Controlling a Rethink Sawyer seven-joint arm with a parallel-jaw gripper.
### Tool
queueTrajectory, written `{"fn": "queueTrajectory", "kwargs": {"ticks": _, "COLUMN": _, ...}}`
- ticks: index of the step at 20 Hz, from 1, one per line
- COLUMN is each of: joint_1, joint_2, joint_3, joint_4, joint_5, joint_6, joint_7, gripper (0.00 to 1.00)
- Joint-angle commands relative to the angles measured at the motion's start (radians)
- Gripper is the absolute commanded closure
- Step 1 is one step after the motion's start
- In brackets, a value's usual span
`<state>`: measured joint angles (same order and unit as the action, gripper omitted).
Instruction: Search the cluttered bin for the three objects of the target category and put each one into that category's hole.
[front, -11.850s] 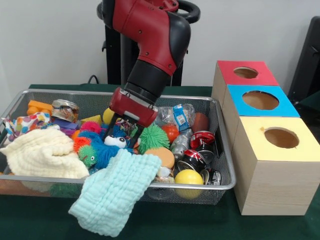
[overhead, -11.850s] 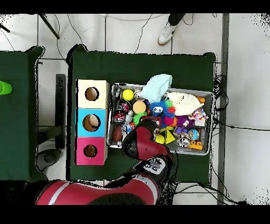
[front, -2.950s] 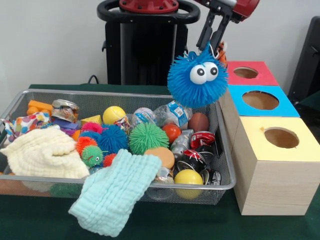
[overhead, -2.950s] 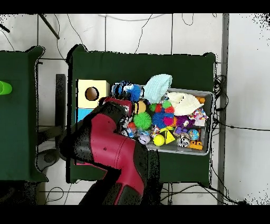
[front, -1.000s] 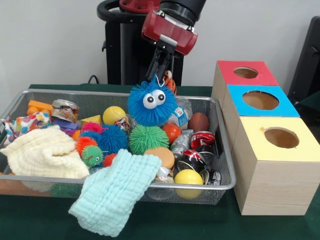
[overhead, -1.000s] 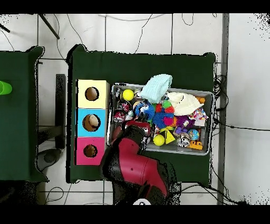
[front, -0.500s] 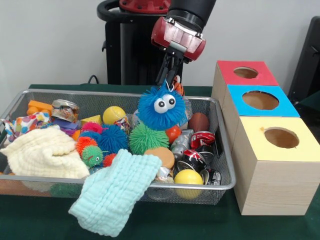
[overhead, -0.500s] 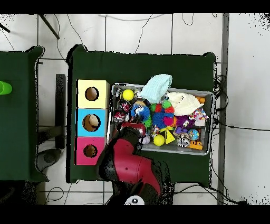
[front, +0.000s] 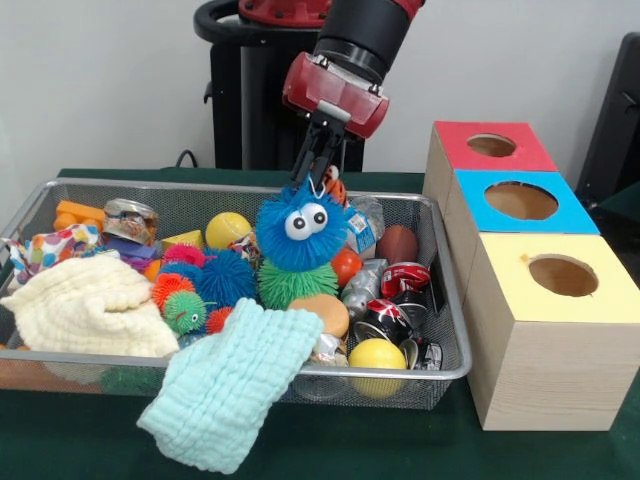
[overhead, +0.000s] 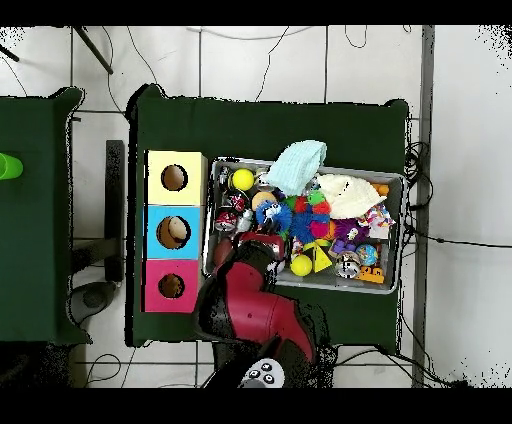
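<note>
Front view, near to far. A pale blue cloth (front: 232, 392) is hanging over the near rim of the wire bin (front: 452, 330) onto the bench (front: 330, 445). Just inside that rim a cream cloth (front: 85, 307) is lying at the left end, and a yellow ball (front: 378, 355) is sitting near the right corner beside crushed cans (front: 392, 305).

Mid-bin: small spiky balls, a green spiky ball (front: 290, 283), an orange ball (front: 318, 312).

The blue fuzzy toy with googly eyes (front: 297, 229) is hanging above the green spiky ball, roughly over the bin's middle, inside the far rim. The fingers (front: 303, 166) are pinching the toy's top, pressed close together; the gripper (front: 314, 178) is pointing down from the red arm (front: 345, 60).

Along the bench's right edge three boxes are standing in a row: yellow box (front: 560, 322) nearest, blue box (front: 515, 212), red box (front: 480, 150) farthest, each with a round hole on top.
</note>
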<state>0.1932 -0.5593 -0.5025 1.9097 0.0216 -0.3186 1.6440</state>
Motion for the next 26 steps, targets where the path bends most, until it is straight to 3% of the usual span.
{"fn": "queueTrajectory", "kwargs": {"ticks": 1, "joint_1": 0.017, "joint_2": 0.100, "joint_3": 0.019, "joint_4": 0.001, "joint_5": 0.124, "joint_6": -0.084, "joint_7": 0.234, "gripper": 1.00}}
{"fn": "queueTrajectory", "kwargs": {"ticks": 5, "joint_1": 0.035, "joint_2": 0.155, "joint_3": -0.004, "joint_4": -0.034, "joint_5": 0.164, "joint_6": -0.088, "joint_7": 0.209, "gripper": 1.00}}
{"fn": "queueTrajectory", "kwargs": {"ticks": 10, "joint_1": 0.023, "joint_2": 0.164, "joint_3": 0.009, "joint_4": -0.064, "joint_5": 0.183, "joint_6": -0.068, "joint_7": 0.199, "gripper": 1.00}}
{"fn": "queueTrajectory", "kwargs": {"ticks": 19, "joint_1": 0.131, "joint_2": 0.281, "joint_3": -0.088, "joint_4": -0.157, "joint_5": 0.452, "joint_6": 0.047, "joint_7": 0.187, "gripper": 1.00}}
{"fn": "queueTrajectory", "kwargs": {"ticks": 23, "joint_1": 0.124, "joint_2": 0.263, "joint_3": -0.087, "joint_4": -0.198, "joint_5": 0.458, "joint_6": 0.072, "joint_7": 0.149, "gripper": 1.00}}
{"fn": "queueTrajectory", "kwargs": {"ticks": 26, "joint_1": 0.150, "joint_2": 0.276, "joint_3": -0.130, "joint_4": -0.246, "joint_5": 0.497, "joint_6": 0.144, "joint_7": 0.111, "gripper": 1.00}}
